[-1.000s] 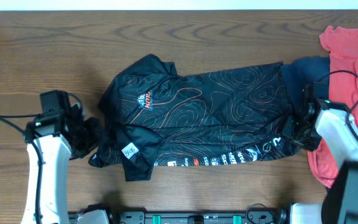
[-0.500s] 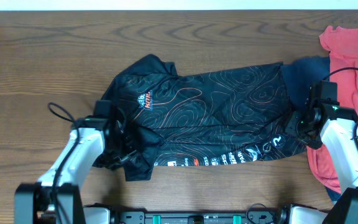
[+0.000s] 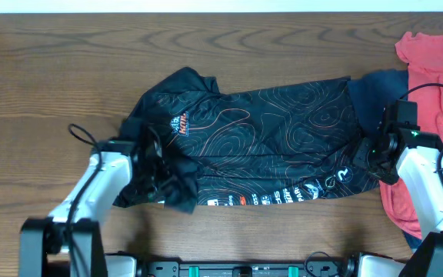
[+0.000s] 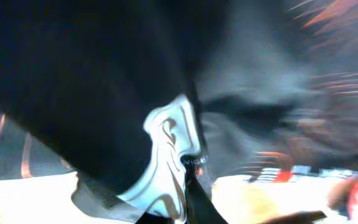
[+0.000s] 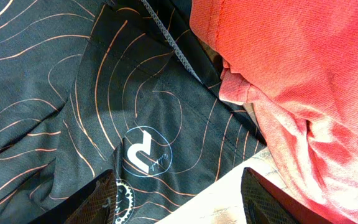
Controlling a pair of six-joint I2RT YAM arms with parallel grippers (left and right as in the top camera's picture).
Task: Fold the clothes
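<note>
The clothes, a black jersey (image 3: 268, 123) with orange contour lines, lie spread across the middle of the table. My left gripper (image 3: 154, 178) is at the jersey's lower left sleeve and is shut on a bunched fold of it. The left wrist view is blurred and filled with black cloth (image 4: 92, 81) and a white printed patch (image 4: 169, 155). My right gripper (image 3: 362, 158) hangs open over the jersey's lower right corner. In the right wrist view its fingers (image 5: 98, 199) straddle the hem (image 5: 154, 155) near a white round logo, with nothing gripped.
A coral-red T-shirt (image 3: 437, 69) lies at the right edge, bunched against the jersey's corner (image 5: 303, 74). A navy-blue garment (image 3: 375, 85) lies between the two. Bare wooden table (image 3: 52, 77) surrounds the jersey on the left and at the back.
My left arm has swung in from the left onto the sleeve and shut on it, bunching the lower left corner inward. The right gripper has shifted slightly and stayed open.
</note>
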